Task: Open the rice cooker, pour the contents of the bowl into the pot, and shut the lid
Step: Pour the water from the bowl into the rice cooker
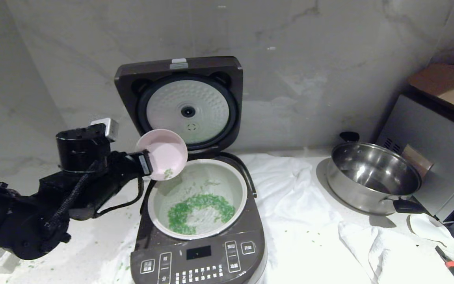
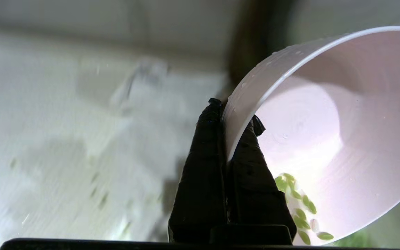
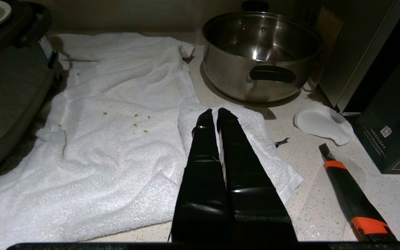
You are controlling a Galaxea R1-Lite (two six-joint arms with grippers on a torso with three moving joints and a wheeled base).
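Cooker (image 1: 199, 252): nearest me on the tabletop, a dark brown-grey rounded block with a glossy front panel of white-marked buttons.
Pot (image 1: 233, 189): round and smooth-rimmed, pale inside, sunk in the cooker's body.
Contents (image 1: 195, 209): tiny bright green flakes lying in a ring on the pot's floor; a few cling inside the bowl, and more are scattered on the towel and tabletop.
Left gripper (image 2: 231, 114): my black fingers are pinched tight on the bowl's thin rim, one inside the wall and one outside.
Bowl (image 1: 166, 152): small, round, pale pink and smooth, tipped steeply over the pot's far-left edge.
Lid (image 1: 179, 102): standing open behind the pot, its white dimpled disc facing me.
Right gripper (image 3: 216, 116): my glossy black fingers are pressed together, empty, over the towel.
Towel (image 3: 116, 139): white, nubbly terry, rumpled, right of the cooker.
Pan (image 1: 373, 173): shiny steel with black handles, far right.
Wall (image 1: 329, 59): grey veined stone.
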